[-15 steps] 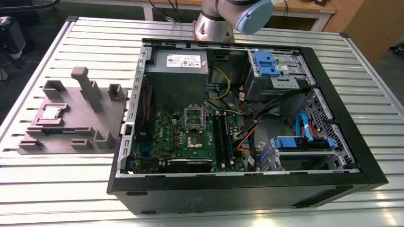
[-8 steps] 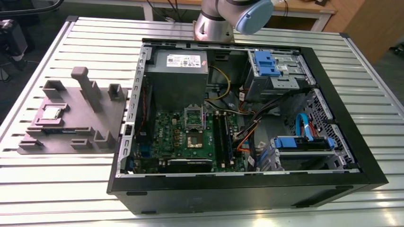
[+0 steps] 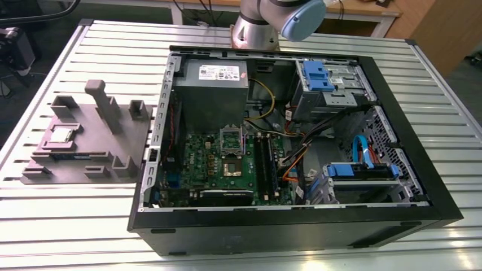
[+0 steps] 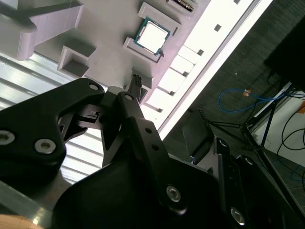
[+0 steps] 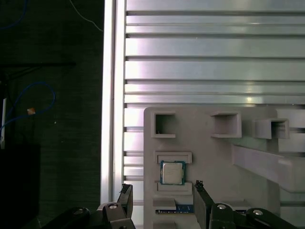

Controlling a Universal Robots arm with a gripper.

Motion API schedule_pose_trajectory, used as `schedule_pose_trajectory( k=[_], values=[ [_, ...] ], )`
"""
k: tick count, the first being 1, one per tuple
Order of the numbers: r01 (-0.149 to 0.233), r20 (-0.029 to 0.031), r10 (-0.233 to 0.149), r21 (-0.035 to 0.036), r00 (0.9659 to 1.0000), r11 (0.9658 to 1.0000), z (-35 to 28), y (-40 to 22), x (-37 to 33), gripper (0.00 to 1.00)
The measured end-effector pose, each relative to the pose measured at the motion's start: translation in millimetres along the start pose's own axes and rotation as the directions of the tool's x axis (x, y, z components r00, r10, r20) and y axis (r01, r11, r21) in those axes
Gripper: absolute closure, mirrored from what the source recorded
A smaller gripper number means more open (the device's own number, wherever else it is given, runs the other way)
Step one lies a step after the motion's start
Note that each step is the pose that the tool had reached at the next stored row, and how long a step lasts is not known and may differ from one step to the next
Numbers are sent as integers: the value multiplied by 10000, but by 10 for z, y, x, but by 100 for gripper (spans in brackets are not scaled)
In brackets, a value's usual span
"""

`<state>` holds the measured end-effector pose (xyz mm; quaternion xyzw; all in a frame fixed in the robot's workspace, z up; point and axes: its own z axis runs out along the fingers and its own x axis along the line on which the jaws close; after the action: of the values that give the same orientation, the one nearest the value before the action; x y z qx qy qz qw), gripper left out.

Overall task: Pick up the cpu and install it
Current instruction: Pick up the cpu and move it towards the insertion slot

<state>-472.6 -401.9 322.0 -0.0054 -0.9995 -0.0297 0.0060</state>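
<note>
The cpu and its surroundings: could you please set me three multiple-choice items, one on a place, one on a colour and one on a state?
1. Where does the cpu lie?
A. in the motherboard socket
B. on the grey fixture beside the computer case
C. on the bare table slats

2. What colour are the drive brackets in the case?
A. red
B. blue
C. yellow

3. How is the tool?
A. open and empty
B. shut on the cpu
C. shut on a cable

Answers: B, the chip sits in a fixture pocket in both wrist views; B, they show blue in the exterior view; A, its fingers stand apart, clear of the cpu, in the first wrist view.
</note>
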Motion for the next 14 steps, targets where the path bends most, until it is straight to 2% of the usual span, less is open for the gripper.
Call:
schedule_pose_trajectory(
  k=[14],
  values=[
    [0, 1, 0, 0, 10000, 10000, 18, -1, -17, 38]
  ],
)
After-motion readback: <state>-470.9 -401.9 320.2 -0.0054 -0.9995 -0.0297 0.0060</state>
